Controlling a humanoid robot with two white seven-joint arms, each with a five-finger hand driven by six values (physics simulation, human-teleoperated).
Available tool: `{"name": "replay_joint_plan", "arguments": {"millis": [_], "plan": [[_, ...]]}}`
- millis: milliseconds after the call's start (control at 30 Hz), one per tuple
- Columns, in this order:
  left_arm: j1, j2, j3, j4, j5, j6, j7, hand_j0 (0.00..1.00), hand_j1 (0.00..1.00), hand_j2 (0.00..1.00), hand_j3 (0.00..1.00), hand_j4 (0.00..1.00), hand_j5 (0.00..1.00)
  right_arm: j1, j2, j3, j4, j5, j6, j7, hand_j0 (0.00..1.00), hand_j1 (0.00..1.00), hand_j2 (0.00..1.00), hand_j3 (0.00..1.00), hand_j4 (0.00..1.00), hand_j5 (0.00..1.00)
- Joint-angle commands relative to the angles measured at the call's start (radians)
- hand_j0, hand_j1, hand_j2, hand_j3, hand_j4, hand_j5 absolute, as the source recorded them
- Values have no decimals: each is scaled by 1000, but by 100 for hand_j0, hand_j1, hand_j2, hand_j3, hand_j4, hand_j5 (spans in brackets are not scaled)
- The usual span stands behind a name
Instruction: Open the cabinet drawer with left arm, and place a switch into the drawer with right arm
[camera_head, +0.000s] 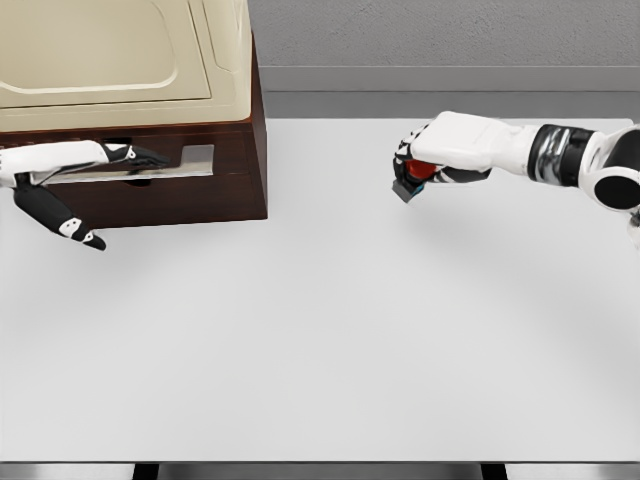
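A dark brown cabinet (200, 190) with a cream top stands at the table's far left. Its drawer front carries a long silver handle (180, 165). My left hand (125, 160) lies against that handle, fingers hooked over its middle, thumb pointing down toward the table. On the right my right hand (415, 175) hovers above the table, shut on a small switch (412, 185) that looks red and dark grey. Most of the switch is hidden by the fingers.
The white table (320, 340) spreads between the two hands. A grey wall runs along the back. The cabinet's cream lid (120, 50) fills the upper left corner.
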Motion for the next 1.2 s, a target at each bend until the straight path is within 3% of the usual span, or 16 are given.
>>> {"name": "replay_joint_plan", "arguments": {"millis": [0, 467, 933, 1000, 1167], "plan": [[2, 0, 2, 1, 2, 8, 0, 100, 100, 100, 100, 100, 100, -3, 27, 17, 0, -4, 3, 0, 48, 48, 48, 48, 48, 48], [26, 6, 1, -17, 28, 8, 0, 100, 100, 100, 100, 100, 100, -69, 113, 47, 8, -5, 7, 0, 48, 48, 48, 48, 48, 48], [32, 69, -15, -92, 93, 33, 0, 100, 100, 100, 100, 100, 100, -104, 150, 59, 7, -7, 10, 0, 48, 48, 48, 48, 48, 48], [60, 69, -5, -97, 93, 47, 0, 100, 100, 100, 100, 100, 100, -110, 159, 60, 7, -7, 10, 0, 48, 48, 48, 48, 48, 48], [66, 75, -4, -107, 101, 47, 0, 100, 100, 100, 100, 100, 100, -118, 167, 62, 0, -7, 9, 0, 48, 48, 48, 48, 48, 48]]}}
